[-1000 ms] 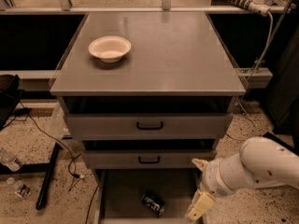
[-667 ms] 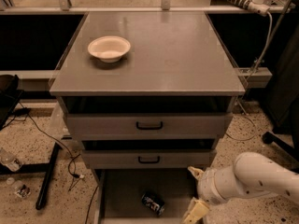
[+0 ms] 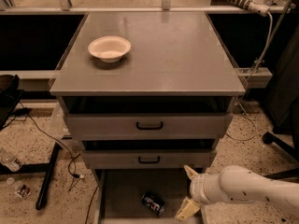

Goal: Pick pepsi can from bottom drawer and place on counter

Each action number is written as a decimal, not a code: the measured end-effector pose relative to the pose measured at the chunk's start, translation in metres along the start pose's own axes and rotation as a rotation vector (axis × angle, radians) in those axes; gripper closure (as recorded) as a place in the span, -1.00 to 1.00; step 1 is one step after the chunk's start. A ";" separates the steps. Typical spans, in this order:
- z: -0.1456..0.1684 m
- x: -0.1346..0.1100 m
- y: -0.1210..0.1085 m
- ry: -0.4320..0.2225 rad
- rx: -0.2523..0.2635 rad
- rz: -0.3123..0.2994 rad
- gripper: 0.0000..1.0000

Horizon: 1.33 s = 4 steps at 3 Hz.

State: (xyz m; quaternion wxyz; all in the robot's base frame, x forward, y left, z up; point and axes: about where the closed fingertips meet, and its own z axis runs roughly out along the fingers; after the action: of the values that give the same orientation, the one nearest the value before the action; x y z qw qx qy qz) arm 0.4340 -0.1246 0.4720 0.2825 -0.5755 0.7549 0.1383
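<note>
The pepsi can point(image 3: 153, 203) lies on its side on the floor of the open bottom drawer point(image 3: 126, 195), near the middle. My gripper point(image 3: 188, 192) comes in from the right on a white arm and is open, its two cream fingers spread one above the other. It sits at the drawer's right side, to the right of the can and apart from it. The counter point(image 3: 177, 55) is the wide grey top of the cabinet above.
A white bowl point(image 3: 110, 48) stands on the counter's left part. The two upper drawers with black handles point(image 3: 149, 125) are slightly pulled out above the bottom drawer. Cables and a black stand leg point(image 3: 49, 176) lie on the floor at the left. A chair base point(image 3: 280, 143) is right.
My arm and gripper have moved left and lower, closer to the can in the bottom drawer. The can and bowl have not moved.
</note>
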 end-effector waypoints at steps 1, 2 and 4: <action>0.003 0.009 -0.024 0.016 0.066 0.016 -1.00; 0.004 0.009 -0.024 0.015 0.066 0.016 -1.00; 0.054 0.038 -0.038 -0.096 0.109 -0.017 -1.00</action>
State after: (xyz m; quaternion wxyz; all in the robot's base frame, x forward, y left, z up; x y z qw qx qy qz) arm 0.4774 -0.1370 0.4105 0.3506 -0.5583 0.7419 0.1222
